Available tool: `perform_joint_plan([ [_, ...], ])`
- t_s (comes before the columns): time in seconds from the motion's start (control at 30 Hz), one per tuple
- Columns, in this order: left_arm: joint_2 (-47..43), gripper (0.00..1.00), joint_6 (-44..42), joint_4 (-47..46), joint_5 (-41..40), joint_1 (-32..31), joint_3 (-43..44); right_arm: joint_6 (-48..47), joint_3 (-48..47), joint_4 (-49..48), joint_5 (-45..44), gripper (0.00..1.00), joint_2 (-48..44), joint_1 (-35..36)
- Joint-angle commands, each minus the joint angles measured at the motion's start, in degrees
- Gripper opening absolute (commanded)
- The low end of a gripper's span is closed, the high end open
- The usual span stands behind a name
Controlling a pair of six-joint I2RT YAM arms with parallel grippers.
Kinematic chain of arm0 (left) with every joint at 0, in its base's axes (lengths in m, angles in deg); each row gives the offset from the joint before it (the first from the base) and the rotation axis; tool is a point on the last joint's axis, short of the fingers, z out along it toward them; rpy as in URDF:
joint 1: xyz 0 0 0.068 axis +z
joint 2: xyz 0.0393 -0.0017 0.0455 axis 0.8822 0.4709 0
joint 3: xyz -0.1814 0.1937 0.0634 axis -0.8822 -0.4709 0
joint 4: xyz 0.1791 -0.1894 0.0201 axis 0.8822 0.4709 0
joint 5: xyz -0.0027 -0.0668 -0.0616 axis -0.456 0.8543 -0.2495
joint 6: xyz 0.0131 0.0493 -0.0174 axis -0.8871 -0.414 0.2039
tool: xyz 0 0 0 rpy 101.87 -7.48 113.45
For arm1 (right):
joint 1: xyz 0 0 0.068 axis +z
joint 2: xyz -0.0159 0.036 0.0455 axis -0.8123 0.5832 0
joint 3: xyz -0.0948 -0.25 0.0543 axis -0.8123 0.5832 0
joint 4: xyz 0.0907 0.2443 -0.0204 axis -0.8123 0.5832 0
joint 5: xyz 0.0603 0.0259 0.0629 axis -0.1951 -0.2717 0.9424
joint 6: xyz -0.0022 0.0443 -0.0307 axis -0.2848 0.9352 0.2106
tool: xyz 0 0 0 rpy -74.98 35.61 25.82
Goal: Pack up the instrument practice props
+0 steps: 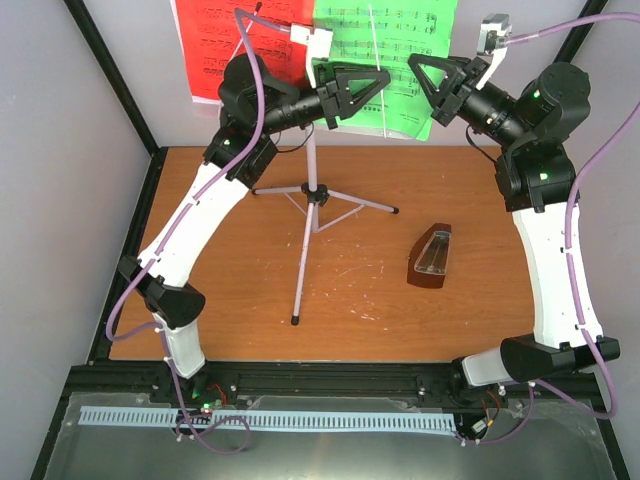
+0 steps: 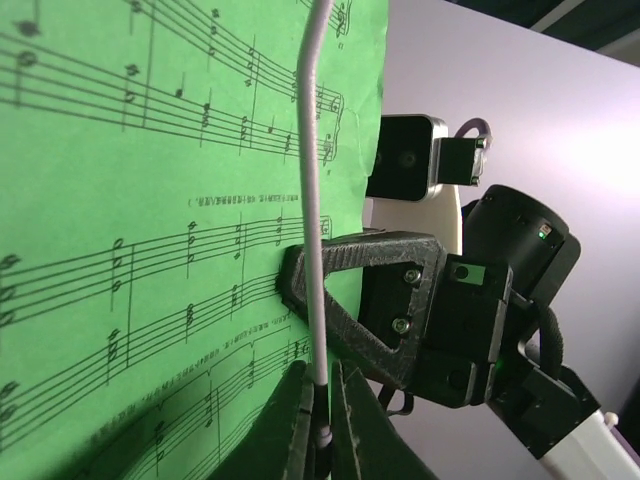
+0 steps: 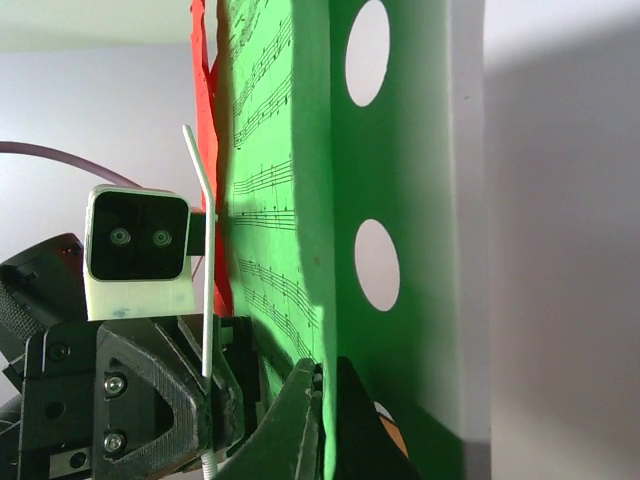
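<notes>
The silver tripod stand point(image 1: 312, 200) stands mid-table, its perforated tray point(image 3: 420, 200) carrying a red music sheet point(image 1: 215, 40) and a green music sheet point(image 1: 400, 50). My left gripper point(image 1: 383, 80) is raised to the tray, shut on the stand's thin wire page holder point(image 2: 312, 200) that crosses the green sheet point(image 2: 150, 250). Opposite it, my right gripper point(image 1: 415, 65) is shut on the green sheet's edge point(image 3: 290, 200), with the red sheet point(image 3: 205, 200) behind. The dark-brown metronome point(image 1: 432, 257) lies on the table to the right of the stand.
The stand's three legs point(image 1: 345, 203) spread over the wooden table point(image 1: 220, 300). Black frame rails point(image 1: 130, 230) and grey walls close in both sides. The two grippers face each other a short gap apart in front of the tray.
</notes>
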State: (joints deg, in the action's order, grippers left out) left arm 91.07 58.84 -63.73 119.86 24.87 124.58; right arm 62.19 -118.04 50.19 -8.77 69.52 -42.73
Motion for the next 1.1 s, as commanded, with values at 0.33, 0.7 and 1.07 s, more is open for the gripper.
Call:
perform_joint_plan([
  [0.33, 0.0, 0.0, -0.4, 0.1, -0.3, -0.4, 2.6, -2.1, 1.8, -0.5, -5.6, 0.03, -4.3, -0.3],
  [0.7, -0.6, 0.0, -1.2, 0.9, -0.7, -0.4, 2.4, -10.4, 18.9, 0.3, -42.4, 0.03, -24.4, -0.3],
  [1.07, -1.6, 0.36, -2.7, 2.4, -0.8, -0.4, 1.7, -9.6, 35.7, 5.7, -57.6, 0.03, -45.8, -0.3],
])
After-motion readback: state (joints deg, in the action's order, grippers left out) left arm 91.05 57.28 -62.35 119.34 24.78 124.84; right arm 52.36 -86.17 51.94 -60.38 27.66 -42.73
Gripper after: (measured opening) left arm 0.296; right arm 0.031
